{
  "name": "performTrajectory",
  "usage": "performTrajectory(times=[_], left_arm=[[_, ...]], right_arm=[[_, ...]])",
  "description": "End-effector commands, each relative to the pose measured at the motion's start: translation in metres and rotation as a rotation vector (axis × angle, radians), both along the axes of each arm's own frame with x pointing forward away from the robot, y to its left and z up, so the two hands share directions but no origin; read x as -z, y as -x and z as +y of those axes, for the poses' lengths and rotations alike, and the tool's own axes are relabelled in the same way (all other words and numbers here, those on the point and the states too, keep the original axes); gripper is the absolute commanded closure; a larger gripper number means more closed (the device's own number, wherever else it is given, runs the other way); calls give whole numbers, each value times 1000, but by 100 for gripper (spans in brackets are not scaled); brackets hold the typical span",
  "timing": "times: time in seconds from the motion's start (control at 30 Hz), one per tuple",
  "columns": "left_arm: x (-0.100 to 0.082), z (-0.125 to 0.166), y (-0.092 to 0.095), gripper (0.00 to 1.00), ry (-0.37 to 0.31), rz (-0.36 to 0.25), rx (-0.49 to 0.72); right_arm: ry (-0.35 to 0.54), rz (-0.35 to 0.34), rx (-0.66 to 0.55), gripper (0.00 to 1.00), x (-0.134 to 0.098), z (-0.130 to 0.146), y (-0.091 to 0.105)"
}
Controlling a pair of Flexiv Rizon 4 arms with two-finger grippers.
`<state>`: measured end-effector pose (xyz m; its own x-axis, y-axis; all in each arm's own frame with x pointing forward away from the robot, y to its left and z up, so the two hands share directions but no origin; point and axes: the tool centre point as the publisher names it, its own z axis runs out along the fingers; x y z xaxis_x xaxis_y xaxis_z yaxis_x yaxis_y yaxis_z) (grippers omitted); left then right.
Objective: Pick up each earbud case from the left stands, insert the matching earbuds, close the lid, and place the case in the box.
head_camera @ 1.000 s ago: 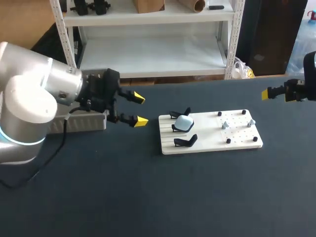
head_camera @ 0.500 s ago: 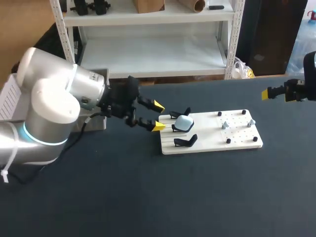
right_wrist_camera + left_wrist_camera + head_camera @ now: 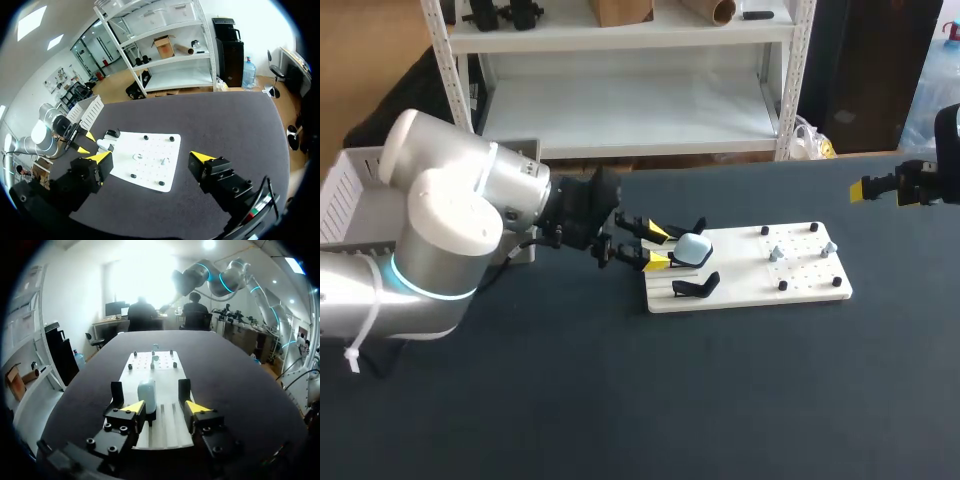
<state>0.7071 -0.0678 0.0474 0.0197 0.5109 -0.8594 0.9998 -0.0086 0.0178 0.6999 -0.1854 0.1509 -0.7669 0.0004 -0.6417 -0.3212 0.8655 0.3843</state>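
Head view: the left arm enters from the left with its elbow raised and its wrist extended level toward the right; its bulk hides the table's far-left corner. The left gripper has its fingers spread at the left edge of the white board, tips just beside the pale blue earbud case; contact cannot be determined. The earbud case sits on the middle one of three black stands and hides most of it. Two earbuds on the board's right half are too small to resolve. The right gripper is cut off at the right edge, one yellow tip and part of the other showing. Left wrist view: the earbud case stands just ahead of the spread fingers, close to one and clear of the other. Right wrist view: the right gripper has its fingers wide apart, gripping nothing, above the table on the right side of the board.
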Motion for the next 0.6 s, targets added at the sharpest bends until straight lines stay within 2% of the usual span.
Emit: performTrajectory(times=[0.03, 0.23, 0.6], left_arm=[[6, -5, -3, 52, 7, 4, 1], [11, -8, -11, 53, 7, 19, -15], [14, -9, -14, 56, 23, 34, -7]], right_arm=[[0, 0, -1, 0, 0, 0, 0], [0, 0, -1, 0, 0, 0, 0], [0, 0, -1, 0, 0, 0, 0]])
